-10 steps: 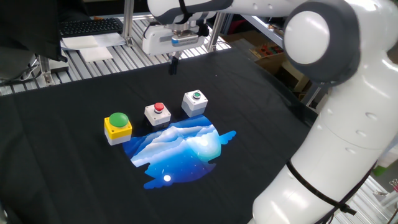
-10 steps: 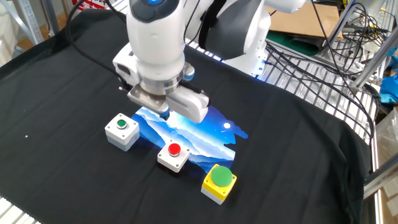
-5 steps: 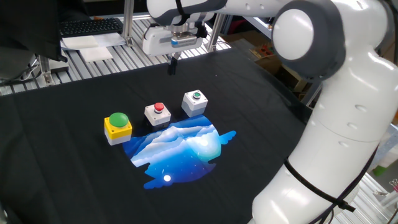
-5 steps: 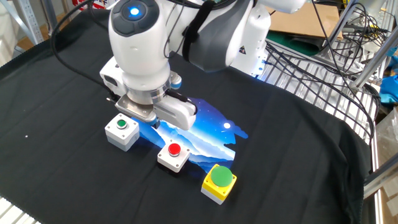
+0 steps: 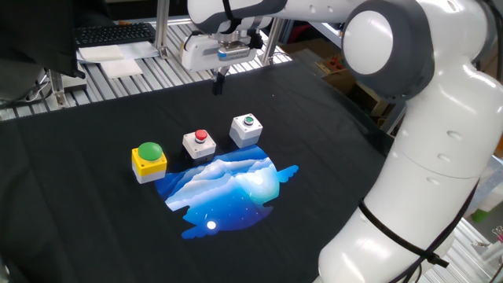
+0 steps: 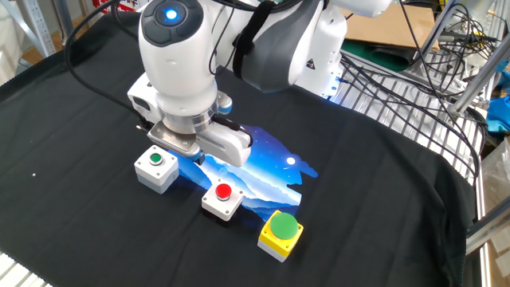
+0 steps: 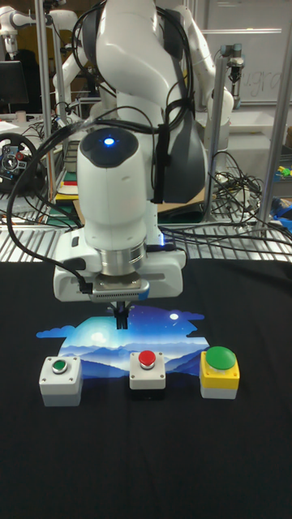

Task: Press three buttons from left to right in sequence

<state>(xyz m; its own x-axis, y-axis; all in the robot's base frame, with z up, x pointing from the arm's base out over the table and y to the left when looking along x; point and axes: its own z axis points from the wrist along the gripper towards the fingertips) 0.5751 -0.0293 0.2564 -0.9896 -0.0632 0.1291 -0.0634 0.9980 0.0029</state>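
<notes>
Buttons (image 7: 147, 360) sit below and before the claw (image 7: 120, 317), its fingers pressed together.

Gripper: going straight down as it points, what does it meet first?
The gripper probably meets the black cloth, just in front of the gap between small green button and red button; depth is unclear.

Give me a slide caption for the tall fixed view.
Robot arm's pincer hangs above a row of three buttons on a black cloth with a blue mountain print.

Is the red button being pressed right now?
No. The red button stands free; the gripper hangs above the cloth, touching nothing.
</notes>
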